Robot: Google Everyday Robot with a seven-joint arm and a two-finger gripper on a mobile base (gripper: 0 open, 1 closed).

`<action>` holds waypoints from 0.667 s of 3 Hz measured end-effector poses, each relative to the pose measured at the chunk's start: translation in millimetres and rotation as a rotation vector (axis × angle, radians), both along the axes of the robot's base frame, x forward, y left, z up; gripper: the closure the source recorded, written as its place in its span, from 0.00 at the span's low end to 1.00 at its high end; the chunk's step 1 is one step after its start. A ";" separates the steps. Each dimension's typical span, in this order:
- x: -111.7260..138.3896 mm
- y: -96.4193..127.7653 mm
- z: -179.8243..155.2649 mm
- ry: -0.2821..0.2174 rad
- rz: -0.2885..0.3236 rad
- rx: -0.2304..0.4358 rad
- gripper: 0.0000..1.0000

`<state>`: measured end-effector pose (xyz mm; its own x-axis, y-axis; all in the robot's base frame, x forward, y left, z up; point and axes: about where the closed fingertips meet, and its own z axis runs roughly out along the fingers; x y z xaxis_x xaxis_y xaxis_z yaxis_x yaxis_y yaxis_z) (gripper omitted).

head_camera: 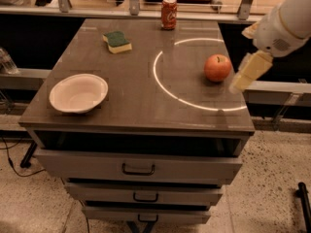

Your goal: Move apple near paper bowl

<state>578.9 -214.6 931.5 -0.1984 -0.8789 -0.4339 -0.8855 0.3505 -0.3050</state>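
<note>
Apple (217, 68) on the right side of the worktop (136, 52), inside a bright ring (156, 74), paper bowl (78, 92) well apart near the left front edge, pincer (250, 72) just right of the apple, spread wide

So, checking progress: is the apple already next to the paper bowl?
No, the apple sits at the right of the table, the paper bowl far left, and the gripper hovers just right of the apple.

soda can (169, 12): back edge of table (136, 106) | sponge (117, 41): back-left | drawers (138, 168): below
</note>
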 end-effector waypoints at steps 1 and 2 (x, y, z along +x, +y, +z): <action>45.8 18.5 -19.3 -0.038 0.020 0.090 0.00; 72.2 22.7 -36.1 -0.072 0.034 0.144 0.00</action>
<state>651.1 -191.9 895.4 -0.1332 -0.8123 -0.5679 -0.8755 0.3649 -0.3167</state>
